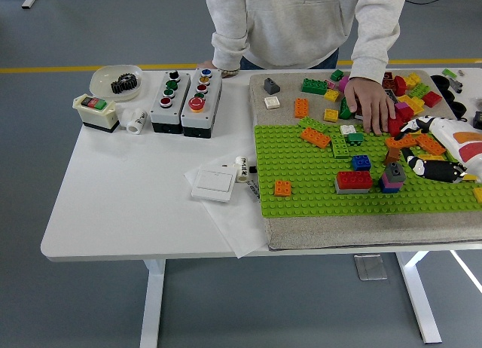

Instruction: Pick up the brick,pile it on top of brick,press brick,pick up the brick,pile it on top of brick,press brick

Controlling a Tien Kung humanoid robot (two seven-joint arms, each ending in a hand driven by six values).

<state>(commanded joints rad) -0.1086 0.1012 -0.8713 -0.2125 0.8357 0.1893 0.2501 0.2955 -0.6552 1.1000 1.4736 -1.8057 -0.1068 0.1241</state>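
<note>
My right hand [413, 146] reaches in from the right edge over the green baseplate [316, 175], fingers spread and holding nothing. It hovers by the orange bricks [401, 142], just right of a small grey-topped stack [393, 176]. A red brick on a grey one [354, 181] stands left of that stack, with a blue brick [361, 163] behind it. A lone orange brick [283, 187] sits at the plate's near left. The person's hand [370, 105] rests flat on loose bricks behind the plate. My left hand is out of sight.
Loose bricks [316, 85] lie on the beige mat [339, 235] behind the plate. To the left stand two button boxes [187, 99], a green-red switch box [96, 111], a bowl with a gear [117, 81] and a white wall switch [213, 184] on paper.
</note>
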